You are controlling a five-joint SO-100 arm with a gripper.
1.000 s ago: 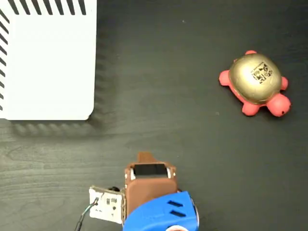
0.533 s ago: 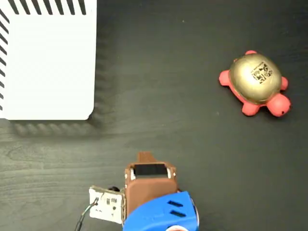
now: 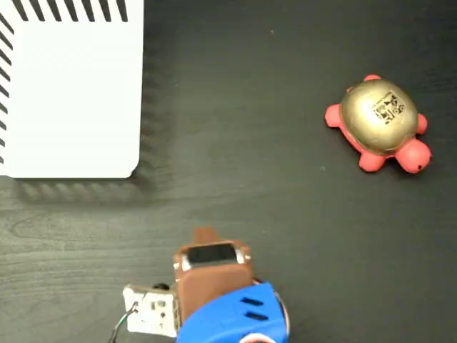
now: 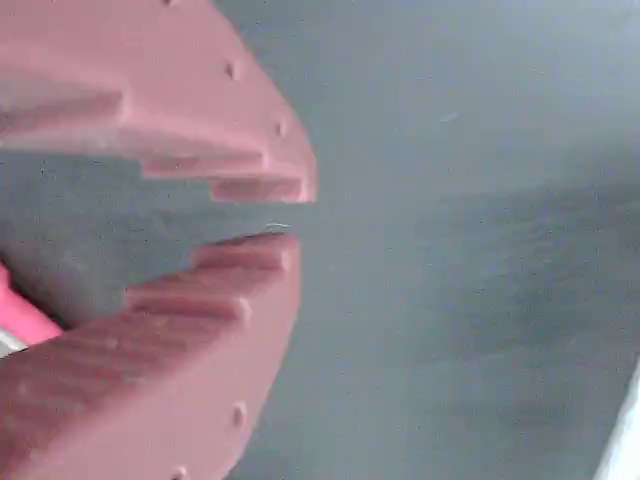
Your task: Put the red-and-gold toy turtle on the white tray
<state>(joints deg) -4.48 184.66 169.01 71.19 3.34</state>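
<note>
**A:** ok where's everything sitting? Looking at the fixed view from above.

**B:** The red-and-gold toy turtle (image 3: pixel 378 123) is out on the dark table (image 3: pixel 250 143) at about 2 o'clock from centre, upright, gold shell up with the dark printed mark showing, head pointing toward 4 o'clock. Nothing touching it.

**A:** and the white tray (image 3: pixel 71 93)?

**B:** Up at 10 o'clock, running off the top and left edges. Black slanted slots along its top and left sides. Turtle and tray are well apart, whole stretch of bare table between them.

**A:** arm?

**B:** Down at 6 o'clock, brown wrist block with a blue part below it, small white board with wires just to its left. Well apart from both turtle and tray.

**A:** gripper (image 4: pixel 285 215) doing anything?

**B:** Wrist view shows the two reddish toothed fingers (image 4: pixel 200 130) parted only a sliver at the tips, wider further back, nothing between them, just blurry grey table behind.
</note>
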